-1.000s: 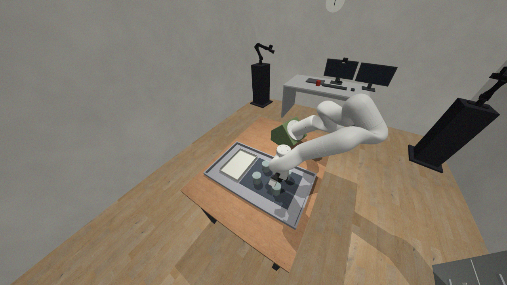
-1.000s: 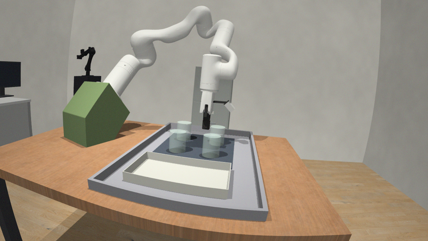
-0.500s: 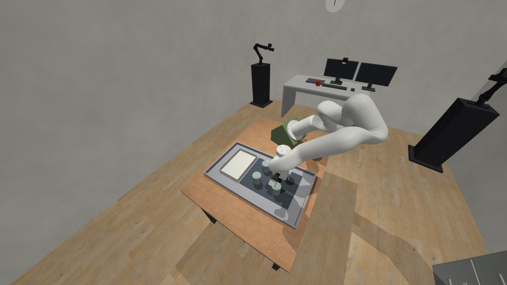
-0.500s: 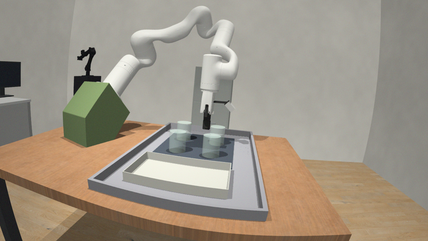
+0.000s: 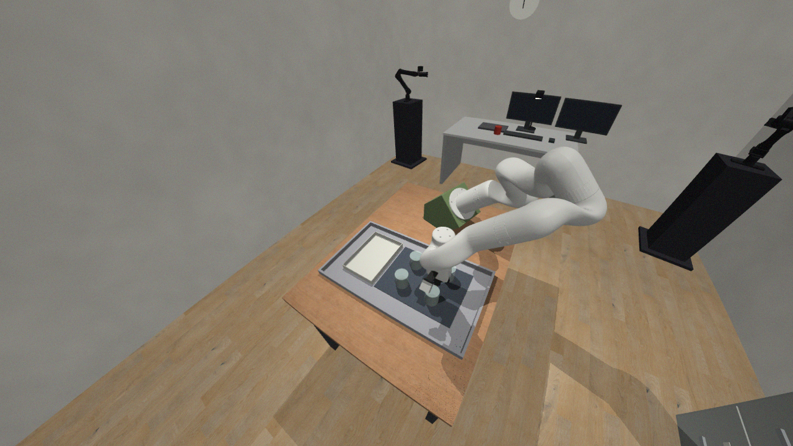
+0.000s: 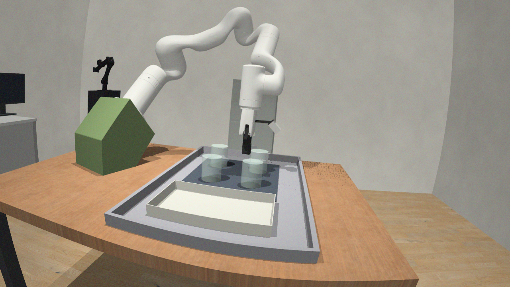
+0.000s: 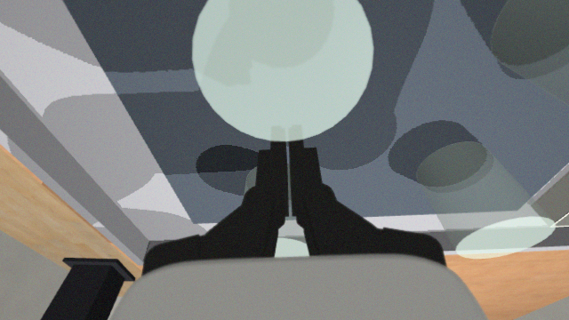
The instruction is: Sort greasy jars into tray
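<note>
Wrist view: jaws pressed together, empty; glass jar (image 5: 432, 296) (image 6: 260, 158) (image 7: 283, 76) on mat (image 5: 453, 314) (image 6: 233, 172) (image 7: 453, 89) overlaps their tips visually.

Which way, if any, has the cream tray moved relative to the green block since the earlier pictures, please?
No; the cream tray sits just where it did relative to the green block.
</note>
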`<act>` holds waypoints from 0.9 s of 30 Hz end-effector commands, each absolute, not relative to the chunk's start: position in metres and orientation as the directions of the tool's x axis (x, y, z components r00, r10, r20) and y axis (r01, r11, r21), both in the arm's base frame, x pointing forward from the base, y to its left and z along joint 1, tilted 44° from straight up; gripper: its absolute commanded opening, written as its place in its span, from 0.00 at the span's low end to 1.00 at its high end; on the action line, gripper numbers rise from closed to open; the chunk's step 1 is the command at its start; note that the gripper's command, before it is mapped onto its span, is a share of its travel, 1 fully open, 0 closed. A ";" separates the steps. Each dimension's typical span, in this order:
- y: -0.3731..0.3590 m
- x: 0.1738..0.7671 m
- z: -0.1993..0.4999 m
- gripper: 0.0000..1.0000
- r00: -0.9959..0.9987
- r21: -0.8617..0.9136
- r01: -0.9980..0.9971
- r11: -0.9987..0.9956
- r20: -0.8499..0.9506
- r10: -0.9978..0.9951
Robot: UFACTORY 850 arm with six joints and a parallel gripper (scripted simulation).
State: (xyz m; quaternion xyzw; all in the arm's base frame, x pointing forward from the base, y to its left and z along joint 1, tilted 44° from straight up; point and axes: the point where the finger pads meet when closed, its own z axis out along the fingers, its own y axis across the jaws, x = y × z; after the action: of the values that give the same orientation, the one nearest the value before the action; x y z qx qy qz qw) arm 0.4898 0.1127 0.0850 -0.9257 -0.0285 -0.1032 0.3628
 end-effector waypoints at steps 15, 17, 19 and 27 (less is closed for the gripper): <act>0.112 0.492 0.086 0.00 0.977 -0.666 0.128 -0.735 0.213 -0.023; 0.112 0.492 0.086 0.00 0.977 -0.666 0.128 -0.735 0.213 -0.023; 0.112 0.493 0.086 0.00 0.977 -0.666 0.128 -0.735 0.213 -0.023; 0.111 0.494 0.087 0.00 0.977 -0.666 0.128 -0.735 0.213 -0.023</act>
State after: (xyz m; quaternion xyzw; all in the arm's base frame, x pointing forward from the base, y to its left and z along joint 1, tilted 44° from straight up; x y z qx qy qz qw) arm 0.4925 0.1121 0.0861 -0.9257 -0.0284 -0.1031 0.3628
